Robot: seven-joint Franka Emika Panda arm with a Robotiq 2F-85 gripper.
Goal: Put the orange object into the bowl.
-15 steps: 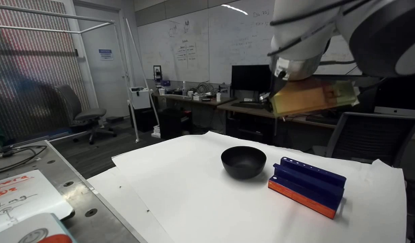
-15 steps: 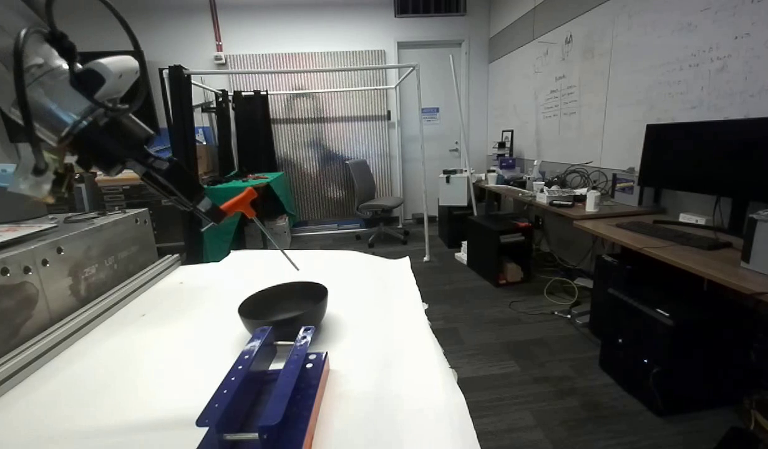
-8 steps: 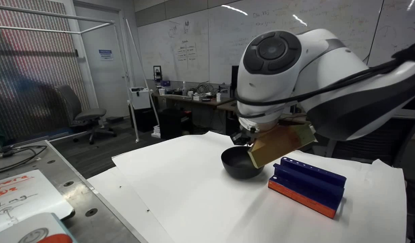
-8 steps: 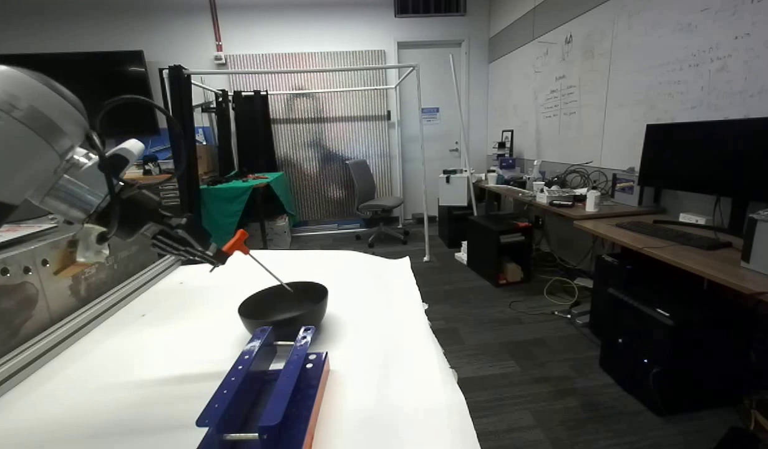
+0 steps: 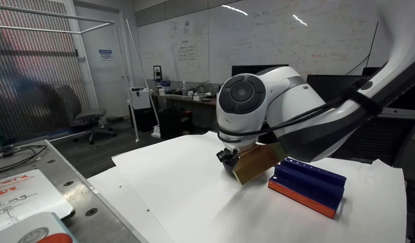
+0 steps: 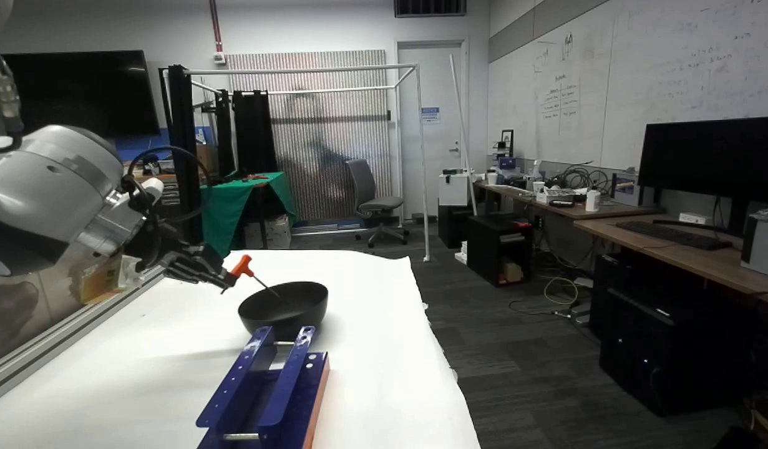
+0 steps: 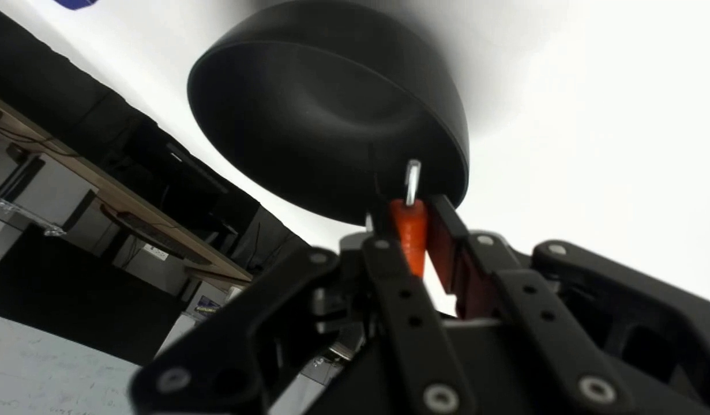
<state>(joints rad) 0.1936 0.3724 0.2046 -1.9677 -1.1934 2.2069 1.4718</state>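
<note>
Orange tool [image 6: 242, 266] lower, nearer bowl [image 6: 299, 315]

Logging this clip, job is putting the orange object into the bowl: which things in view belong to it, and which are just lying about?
Belongs to the job:
orange-handled tool, held in the claw
black bowl, where the tool should go

Just lying about:
blue block with an orange-red base
keyboard
white bottle
grey office chair

Bowl [image 6: 285, 315], blue block [image 5: 306, 188] on tabletop [image 5: 190, 195]
</note>
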